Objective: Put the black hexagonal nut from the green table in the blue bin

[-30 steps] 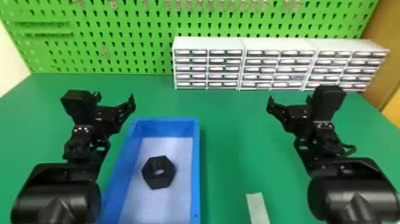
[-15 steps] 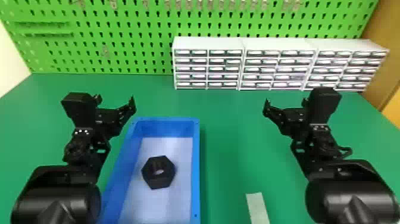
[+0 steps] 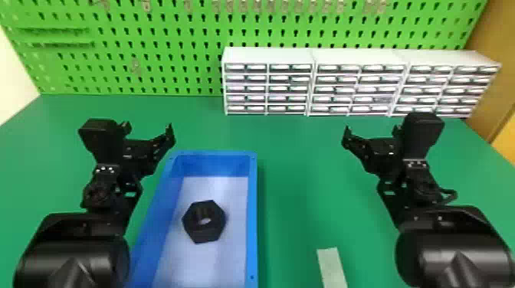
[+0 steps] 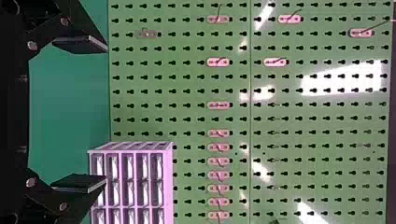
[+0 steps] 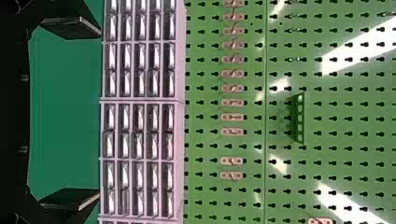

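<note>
Nearby, a pale strip (image 3: 332, 268) lies on the green tabletop (image 3: 299, 172), right of the blue bin (image 3: 253, 226). The black hexagonal nut (image 3: 212, 229) sits on the bin's floor, apart from its side walls. Farther off, the left tool (image 3: 148, 128) hangs near the bin's far left corner, the right tool (image 3: 371, 130) toward the tabletop's right edge; both are spread wide with just air between their fingers, and a broad run of green separates them. White drawer units (image 3: 268, 55) line the far edge, before a green pegboard (image 3: 161, 46).
</note>
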`<act>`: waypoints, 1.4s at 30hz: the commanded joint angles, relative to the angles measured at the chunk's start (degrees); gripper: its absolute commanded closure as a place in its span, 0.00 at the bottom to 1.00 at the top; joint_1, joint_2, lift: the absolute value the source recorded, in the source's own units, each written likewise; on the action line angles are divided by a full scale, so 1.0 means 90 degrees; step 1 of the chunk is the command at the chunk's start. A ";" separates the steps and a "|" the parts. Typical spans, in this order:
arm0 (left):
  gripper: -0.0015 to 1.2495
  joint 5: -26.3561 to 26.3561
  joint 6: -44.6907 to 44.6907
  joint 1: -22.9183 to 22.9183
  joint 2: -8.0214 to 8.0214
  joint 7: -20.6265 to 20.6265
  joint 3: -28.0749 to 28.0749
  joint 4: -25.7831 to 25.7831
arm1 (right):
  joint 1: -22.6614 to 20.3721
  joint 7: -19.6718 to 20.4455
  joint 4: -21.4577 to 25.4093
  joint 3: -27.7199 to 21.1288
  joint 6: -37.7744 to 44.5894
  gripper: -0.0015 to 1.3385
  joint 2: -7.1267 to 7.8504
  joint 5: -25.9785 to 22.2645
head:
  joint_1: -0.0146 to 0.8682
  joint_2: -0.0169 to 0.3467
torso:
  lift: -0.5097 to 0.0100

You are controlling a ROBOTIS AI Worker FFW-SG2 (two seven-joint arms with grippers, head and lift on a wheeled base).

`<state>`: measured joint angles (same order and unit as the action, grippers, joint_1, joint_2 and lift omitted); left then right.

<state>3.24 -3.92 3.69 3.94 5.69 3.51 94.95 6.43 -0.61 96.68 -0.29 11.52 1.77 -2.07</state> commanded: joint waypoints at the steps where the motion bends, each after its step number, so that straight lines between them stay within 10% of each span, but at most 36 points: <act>1: 0.22 0.0011 -0.0004 0.0010 0.0002 0.0003 0.0001 0.0007 | -0.0011 0.0000 -0.0010 0.0062 -0.0098 0.08 -0.0011 -0.0004 | 0.79 0.19 | 0.80; 42: 0.22 -0.0037 -0.0043 0.0039 0.0002 -0.0007 -0.0224 -0.0159 | -0.0070 0.0000 -0.0371 0.0355 -0.0567 0.08 0.0048 -0.0082 | 0.79 0.19 | 0.80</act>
<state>2.83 -4.31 4.01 3.95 5.62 1.95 93.75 5.81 -0.61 93.34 2.50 6.49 2.02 -2.80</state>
